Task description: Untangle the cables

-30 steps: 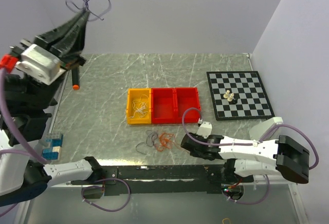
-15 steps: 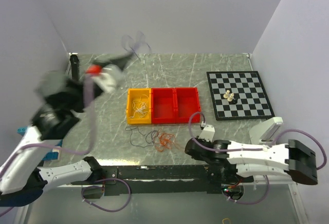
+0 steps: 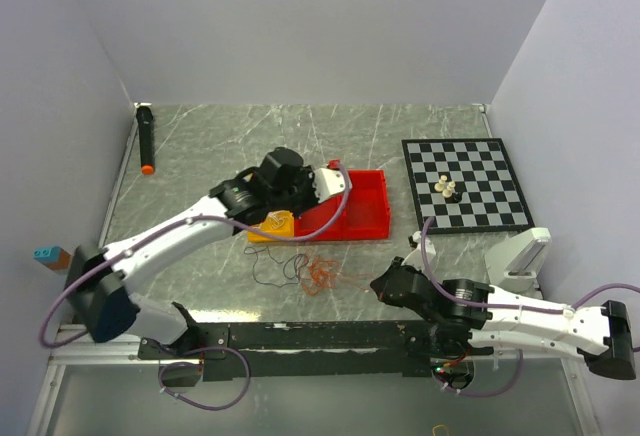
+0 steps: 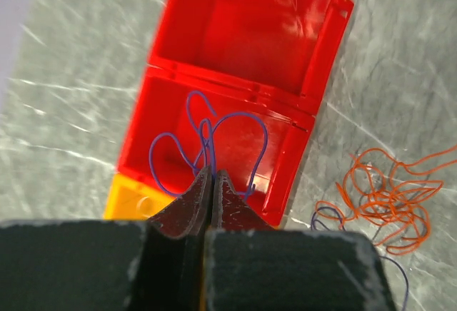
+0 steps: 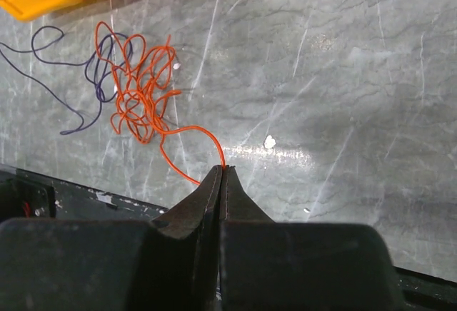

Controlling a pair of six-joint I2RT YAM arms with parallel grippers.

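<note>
Grey-green marbled table [image 3: 200,146] with white scratchy veins, boxed in by plain pale back wall [image 3: 300,26], left wall [image 3: 50,106] and right wall [image 3: 580,96], black rail [image 3: 320,336] along near edge, even light, small glare patches on tabletop.

The left gripper [image 4: 213,175] hangs over the middle bin [image 4: 171,111] of a row of three. A looped cable [image 4: 206,124] sits between its tips, out over that bin. On the table [image 5: 321,75], just ahead of the right gripper [image 5: 223,172], lies a cable tangle [image 5: 139,90], one strand of it reaching back between that gripper's tips. A chessboard [image 3: 465,184] carrying chess pieces [image 3: 447,188] lies well behind and to the right of that gripper.
</note>
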